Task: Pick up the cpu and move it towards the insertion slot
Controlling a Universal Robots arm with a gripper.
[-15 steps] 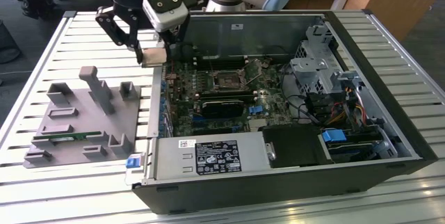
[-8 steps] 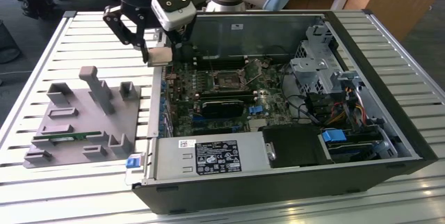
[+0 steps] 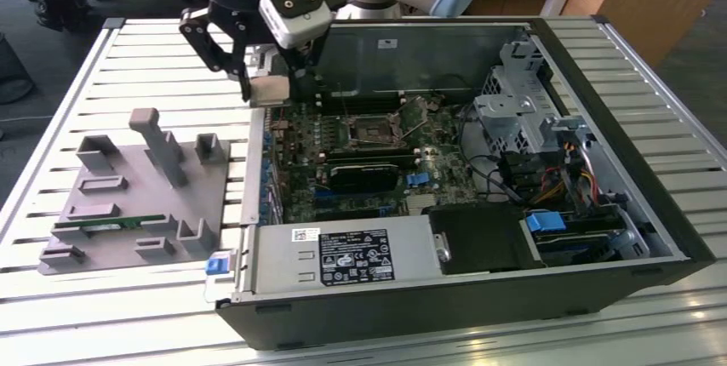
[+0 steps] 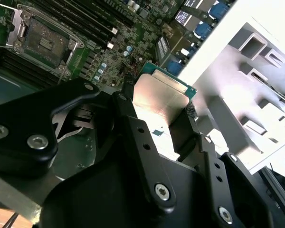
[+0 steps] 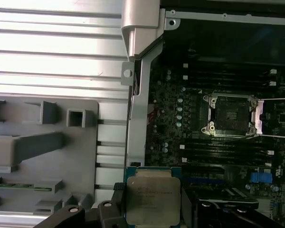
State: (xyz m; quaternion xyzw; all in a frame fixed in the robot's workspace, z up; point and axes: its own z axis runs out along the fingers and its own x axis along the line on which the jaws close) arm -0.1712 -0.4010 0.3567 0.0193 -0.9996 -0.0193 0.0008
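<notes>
Hovering over the case point(image 3: 636, 213) edge in the exterior view, the gripper point(image 3: 269, 92) clamps the cpu point(image 3: 271, 90), well apart from the slot point(image 3: 372, 132). In both wrist views 2 fingers point(image 4: 133, 128) pinch the chip's edges, so a jolt could probably tilt it.

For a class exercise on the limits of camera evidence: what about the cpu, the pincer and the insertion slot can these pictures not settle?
- The cpu: its near edge is hidden behind the pincer in the first wrist view, and its underside faces away in both wrist views.
- Insertion slot: its contacts are too small to tell in the exterior view.
- Grey parts holder: cut off by the picture edge in both wrist views.
</notes>
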